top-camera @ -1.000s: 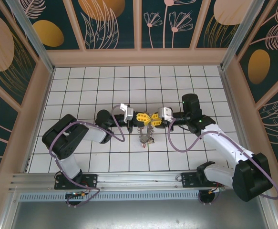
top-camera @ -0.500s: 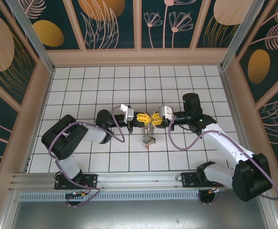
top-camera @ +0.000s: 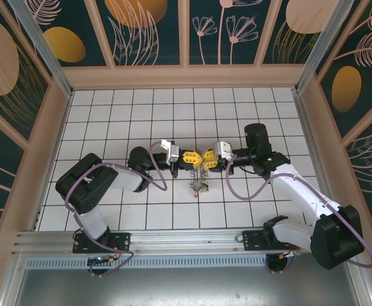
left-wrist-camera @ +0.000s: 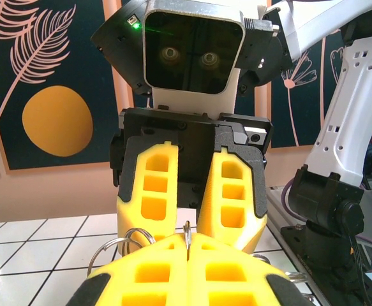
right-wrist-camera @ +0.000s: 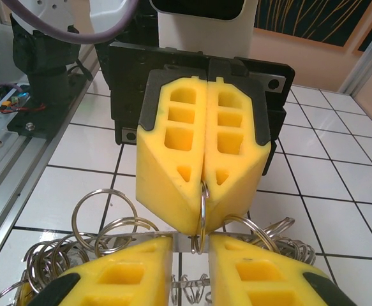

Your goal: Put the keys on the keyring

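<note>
Left gripper (right-wrist-camera: 200, 220) pressed shut, pinching ring (right-wrist-camera: 203, 201) edge-on; right gripper (right-wrist-camera: 191, 255) slightly spread around it. Best: hold ring steady, right closes squarely.

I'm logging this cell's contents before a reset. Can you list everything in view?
keyring: one, grey metal, seen edge-on, pinched by the left gripper.
keys and small rings: one bunch, silvery with a red speck, below the meeting grippers.
floor: white tiles, dark grout.
walls: teal panels with orange and pink plant print, on three sides.
rail: one, aluminium, near edge.
left arm: black and white; yellow fingers shut on the keyring.
right arm: white and black; right gripper yellow-fingered, jaws slightly apart around the keyring.
</note>
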Available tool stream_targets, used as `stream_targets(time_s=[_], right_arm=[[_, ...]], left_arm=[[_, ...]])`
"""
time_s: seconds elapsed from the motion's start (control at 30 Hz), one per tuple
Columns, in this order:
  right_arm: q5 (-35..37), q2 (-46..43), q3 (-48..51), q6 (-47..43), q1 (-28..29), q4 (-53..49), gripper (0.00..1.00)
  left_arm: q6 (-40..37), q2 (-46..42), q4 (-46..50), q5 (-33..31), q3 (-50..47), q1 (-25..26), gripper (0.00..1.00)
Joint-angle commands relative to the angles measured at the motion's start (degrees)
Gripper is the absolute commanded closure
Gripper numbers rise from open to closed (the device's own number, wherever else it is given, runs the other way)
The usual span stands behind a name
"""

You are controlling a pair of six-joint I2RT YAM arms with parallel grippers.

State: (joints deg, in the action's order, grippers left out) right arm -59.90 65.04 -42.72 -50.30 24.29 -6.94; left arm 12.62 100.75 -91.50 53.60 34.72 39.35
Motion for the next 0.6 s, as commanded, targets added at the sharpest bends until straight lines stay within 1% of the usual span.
stream_targets(time_s=[0.0, 0.03, 0.1, 0.3, 0.4, 0.57], right_arm=[[-6.0, 0.0, -2.7, -1.6, 0.6, 0.9, 0.78], [-6.0, 0.1, -2.9, -1.7, 0.6, 1.1, 0.82], [-5.6, 0.4, -3.1, -1.5, 0.6, 1.4, 0.85], [-5.5, 0.9, -2.5, 2.4, 0.6, 5.8, 0.86], [-6.0, 1.0, -2.4, 3.1, 0.6, 6.5, 0.83], [-6.4, 1.0, -2.5, 3.7, 0.3, 6.5, 0.83]], left_arm=[[-0.3, 0.3, -0.4, -0.4, 0.9, 0.9, 1.0], [-0.2, 0.3, -0.5, -0.4, 1.0, 0.9, 1.0], [-0.1, 0.5, -0.4, -0.3, 1.3, 0.9, 1.0], [-0.3, 0.8, -0.1, -0.2, 1.7, 1.2, 1.0], [-0.4, 1.1, -0.2, -0.3, 1.7, 1.2, 1.0], [-0.3, 1.4, -0.6, -0.2, 1.8, 1.2, 1.0]])
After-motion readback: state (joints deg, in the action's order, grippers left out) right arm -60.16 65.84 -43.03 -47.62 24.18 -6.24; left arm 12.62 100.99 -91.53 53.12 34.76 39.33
